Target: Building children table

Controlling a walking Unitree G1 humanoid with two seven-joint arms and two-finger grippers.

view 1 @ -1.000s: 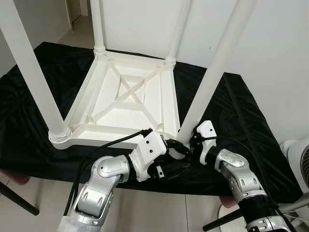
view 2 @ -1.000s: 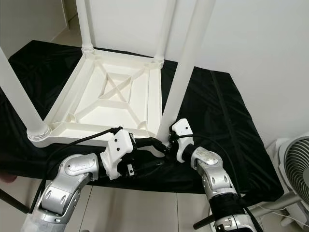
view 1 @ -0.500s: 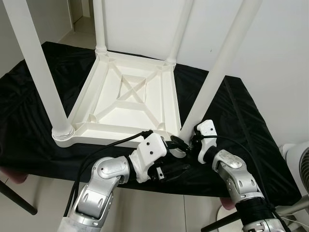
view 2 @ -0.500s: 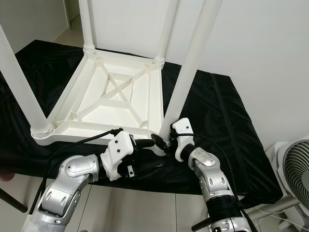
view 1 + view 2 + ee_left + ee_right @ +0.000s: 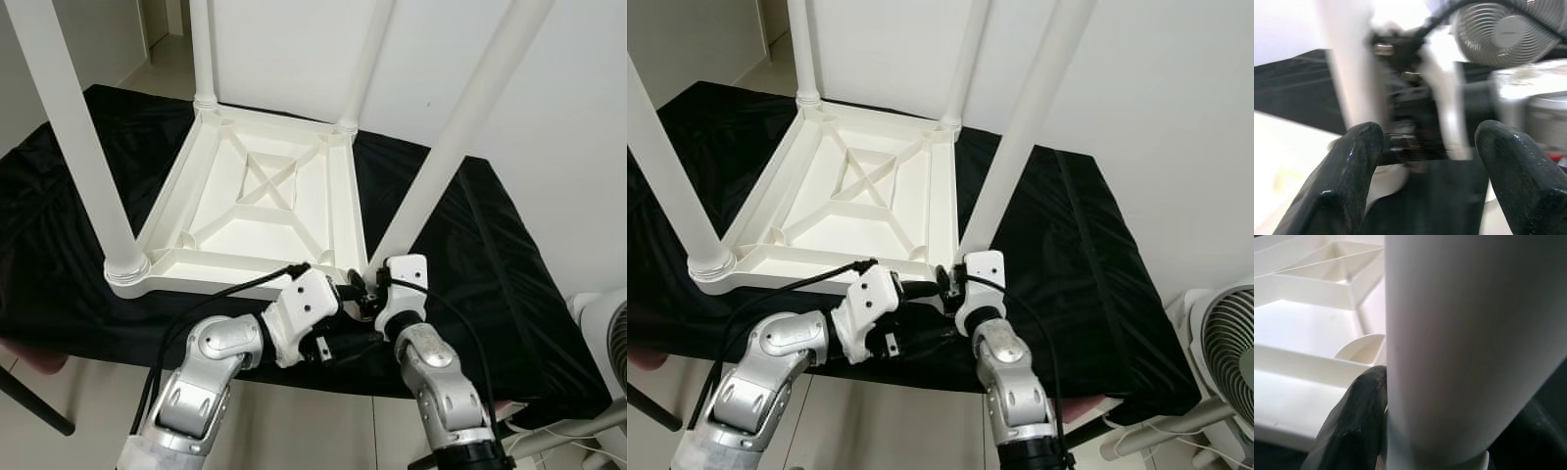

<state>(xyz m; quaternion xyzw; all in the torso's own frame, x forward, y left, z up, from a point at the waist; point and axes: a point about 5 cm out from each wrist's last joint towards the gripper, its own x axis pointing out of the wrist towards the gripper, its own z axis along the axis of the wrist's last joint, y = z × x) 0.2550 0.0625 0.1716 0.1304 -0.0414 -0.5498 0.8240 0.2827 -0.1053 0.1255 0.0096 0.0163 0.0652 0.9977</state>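
The right gripper (image 5: pixel 948 284) clamps the near leg (image 5: pixel 1019 147) at its socket while the left gripper (image 5: pixel 350 287) waits open beside, so twisting it home looks next.

Ahead of me a black cloth (image 5: pixel 470 245) covers a wide surface, creased and glossy, reaching from far left to near right; behind it a plain white wall (image 5: pixel 549 108) rises on the right and far side; at the far left an opening (image 5: pixel 162 24) shows pale tiled floor (image 5: pixel 162 73) running away; near me the floor (image 5: pixel 911 421) is light tile too; a white fan (image 5: pixel 1220 338) stands at the near right, its base and cable on the floor; a dark leg (image 5: pixel 29 401) slants at the near left; the light is even and bright.
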